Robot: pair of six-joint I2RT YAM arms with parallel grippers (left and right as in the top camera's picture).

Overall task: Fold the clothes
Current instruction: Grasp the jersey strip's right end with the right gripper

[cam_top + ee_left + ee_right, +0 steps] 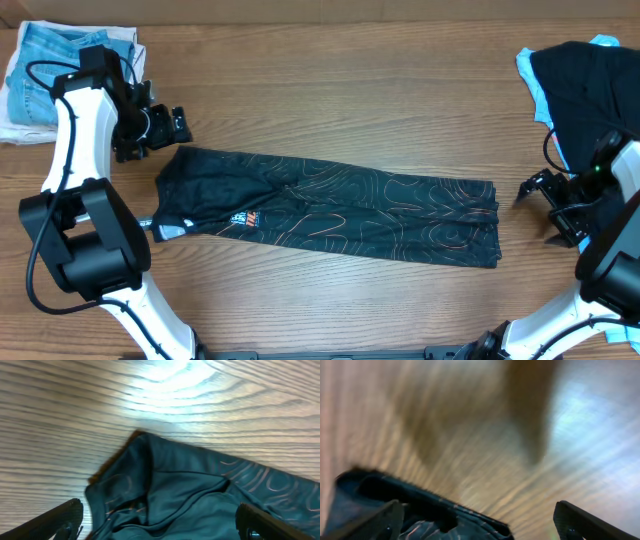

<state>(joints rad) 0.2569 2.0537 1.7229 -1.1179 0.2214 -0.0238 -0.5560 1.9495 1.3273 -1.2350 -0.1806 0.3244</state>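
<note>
The clothes, a black shirt (330, 210) with thin orange contour lines, lie folded into a long narrow strip across the middle of the table. My left gripper (172, 128) hovers open just off the strip's upper left end. In the left wrist view the shirt's rumpled corner (200, 495) lies between and ahead of the wide-apart fingers (60, 520), which hold nothing. My right gripper (535, 212) stands open just right of the strip's right end. The right wrist view is blurred; the shirt's edge (420, 515) shows by the left finger (375, 520), apart from it.
Folded light-blue jeans (40, 70) lie on white cloth at the back left corner, behind the left arm. A heap of dark and light-blue garments (585, 80) sits at the back right, beside the right arm. Bare wooden table (350, 90) lies behind the shirt.
</note>
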